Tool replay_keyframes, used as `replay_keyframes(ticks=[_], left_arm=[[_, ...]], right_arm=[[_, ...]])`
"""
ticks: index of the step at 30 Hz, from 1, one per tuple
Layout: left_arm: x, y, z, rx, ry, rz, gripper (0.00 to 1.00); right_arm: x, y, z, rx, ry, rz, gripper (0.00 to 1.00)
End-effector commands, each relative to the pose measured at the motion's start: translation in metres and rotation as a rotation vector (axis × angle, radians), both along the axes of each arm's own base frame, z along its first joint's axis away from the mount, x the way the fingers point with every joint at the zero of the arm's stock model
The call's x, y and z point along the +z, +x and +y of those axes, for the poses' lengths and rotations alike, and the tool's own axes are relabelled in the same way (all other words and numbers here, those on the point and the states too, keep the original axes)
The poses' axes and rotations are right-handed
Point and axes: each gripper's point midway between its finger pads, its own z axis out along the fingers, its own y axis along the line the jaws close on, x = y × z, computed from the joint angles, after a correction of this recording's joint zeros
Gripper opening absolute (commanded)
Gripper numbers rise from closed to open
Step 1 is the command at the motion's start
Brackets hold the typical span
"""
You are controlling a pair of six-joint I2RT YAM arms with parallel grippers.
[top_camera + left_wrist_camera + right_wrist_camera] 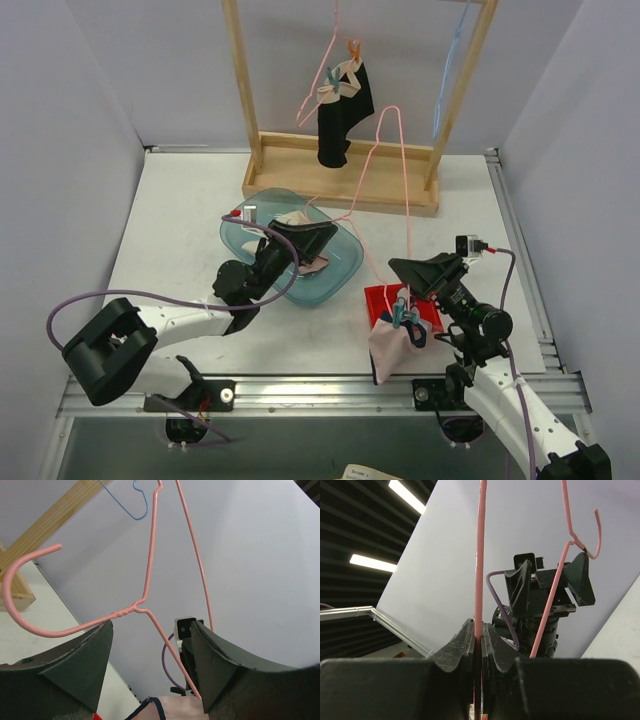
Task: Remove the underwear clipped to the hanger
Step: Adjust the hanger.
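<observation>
A pink wire hanger (406,200) stands nearly upright at the table's right, with my right gripper (418,278) shut on its wire (480,580). Pale pink, dark-trimmed underwear (392,348) hangs from its low end under coloured clothespins (403,315). My left gripper (318,237) hovers open over a teal bowl (240,238). The hanger's twisted neck (131,609) lies across the tip of one finger. Pale underwear (314,266) lies in the bowl. Black underwear with a beige waistband (345,115) is clipped to another pink hanger on the wooden rack (340,180).
A red tray (380,300) sits under the hanging pale underwear, near the front edge. A blue hanger (447,80) hangs at the rack's right end. Grey walls close in both sides, and a metal rail runs along the table's right edge (520,250).
</observation>
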Motion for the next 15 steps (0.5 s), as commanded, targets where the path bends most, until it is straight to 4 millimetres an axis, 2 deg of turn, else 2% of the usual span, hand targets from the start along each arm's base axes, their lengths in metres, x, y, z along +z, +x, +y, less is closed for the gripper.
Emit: replay_keyframes(ticks=[1, 9, 15], left_arm=[[0.061, -0.021, 0.021, -0.005, -0.204, -0.186, 0.73], [0.049, -0.029, 0.012, -0.039, -0.184, -0.162, 0.73], [0.053, -0.028, 0.016, -0.028, -0.191, -0.170, 0.73]], right_arm=[[0.053, -0.044, -0.016, 0.004, 0.116, -0.284, 0.00], [0.052, -0.044, -0.017, 0.002, 0.123, -0.288, 0.00], [0.051, -0.046, -0.015, 0.018, 0.116, -0.286, 0.00]])
